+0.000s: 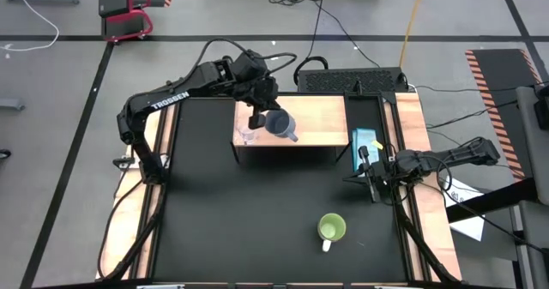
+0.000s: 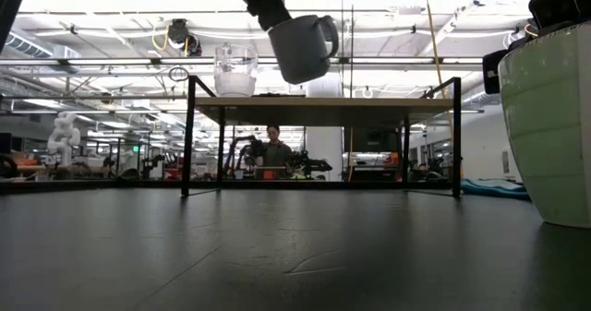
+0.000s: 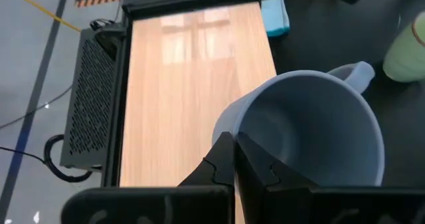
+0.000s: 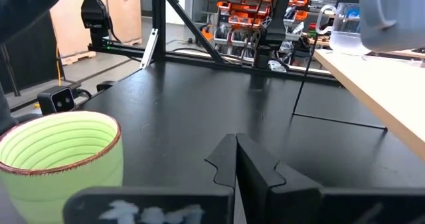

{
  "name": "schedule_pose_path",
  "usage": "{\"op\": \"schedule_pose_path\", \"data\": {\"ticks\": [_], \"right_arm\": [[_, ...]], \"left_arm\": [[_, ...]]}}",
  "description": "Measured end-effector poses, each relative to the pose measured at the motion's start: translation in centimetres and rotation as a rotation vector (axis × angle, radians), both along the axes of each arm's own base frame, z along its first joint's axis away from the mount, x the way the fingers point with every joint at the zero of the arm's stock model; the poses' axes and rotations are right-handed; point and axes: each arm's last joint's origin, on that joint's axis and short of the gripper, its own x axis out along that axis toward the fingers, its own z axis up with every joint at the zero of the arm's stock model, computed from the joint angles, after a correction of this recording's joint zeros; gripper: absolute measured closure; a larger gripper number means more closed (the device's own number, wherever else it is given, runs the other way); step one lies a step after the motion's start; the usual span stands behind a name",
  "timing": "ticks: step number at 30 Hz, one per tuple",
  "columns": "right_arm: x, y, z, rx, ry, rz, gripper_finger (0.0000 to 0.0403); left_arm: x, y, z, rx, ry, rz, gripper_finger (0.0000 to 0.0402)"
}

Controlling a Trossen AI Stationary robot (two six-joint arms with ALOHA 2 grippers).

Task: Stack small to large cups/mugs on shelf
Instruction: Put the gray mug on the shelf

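My left gripper (image 3: 236,159) pinches the rim of the grey-blue mug (image 1: 281,124), jaws closed on its wall, above the shelf (image 1: 322,117) at upper centre. It is rigid, smooth-glazed and slip-prone.

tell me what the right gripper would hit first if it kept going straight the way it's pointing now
Probably the black table top: the shut right gripper points across it, with the lime-green mug off to one side and the shelf to the other. Depth is hard to judge, so the way looks free at first.
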Motion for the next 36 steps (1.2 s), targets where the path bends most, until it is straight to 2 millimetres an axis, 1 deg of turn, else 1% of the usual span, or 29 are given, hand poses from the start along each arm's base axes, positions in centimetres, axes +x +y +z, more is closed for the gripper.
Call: {"op": "schedule_pose_path", "data": {"ticks": [24,36], "right_arm": [[0.0,0.0,0.03,-0.006,-0.005,0.001,0.0403],[0.0,0.0,0.04,0.001,-0.004,0.0,0.0403]], "left_arm": [[-0.56,-0.16,-0.41,0.007,0.062,-0.072,0.0401],[-0.62,0.12,-0.38,0.016,0.058,-0.064,0.0401]]}}
